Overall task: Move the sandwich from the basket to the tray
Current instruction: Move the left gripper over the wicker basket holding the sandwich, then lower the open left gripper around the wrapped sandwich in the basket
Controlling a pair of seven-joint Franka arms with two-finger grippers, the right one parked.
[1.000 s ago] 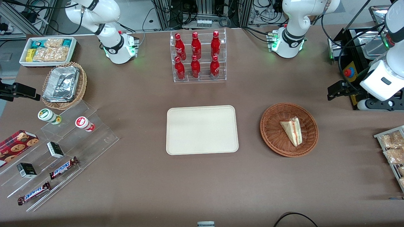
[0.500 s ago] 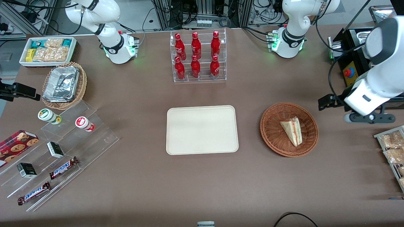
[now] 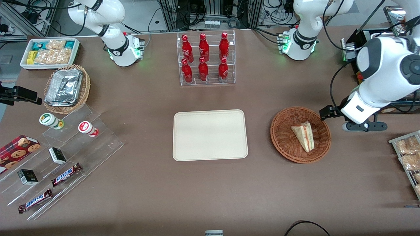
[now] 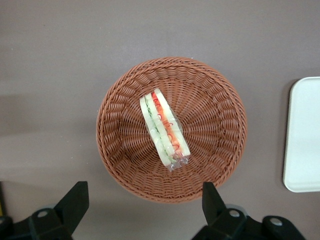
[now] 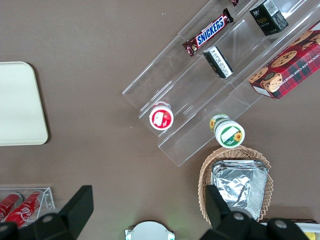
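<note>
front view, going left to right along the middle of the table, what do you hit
Foil containers in a tan wicker basket → clear stepped rack → tray → basket → sandwich, lying in that basket → gripper, open, over the basket's rim toward the working arm's end.

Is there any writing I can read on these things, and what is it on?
"SNICKERS": on a candy bar lying on the clear stepped stand.
"SNICKERS": on a second bar, nearer the front camera.
Red bottles, cookie box, small dark boxes: print too small to read.
Sandwich, basket, tray: none.
The open tool hangs above the basket.
</note>
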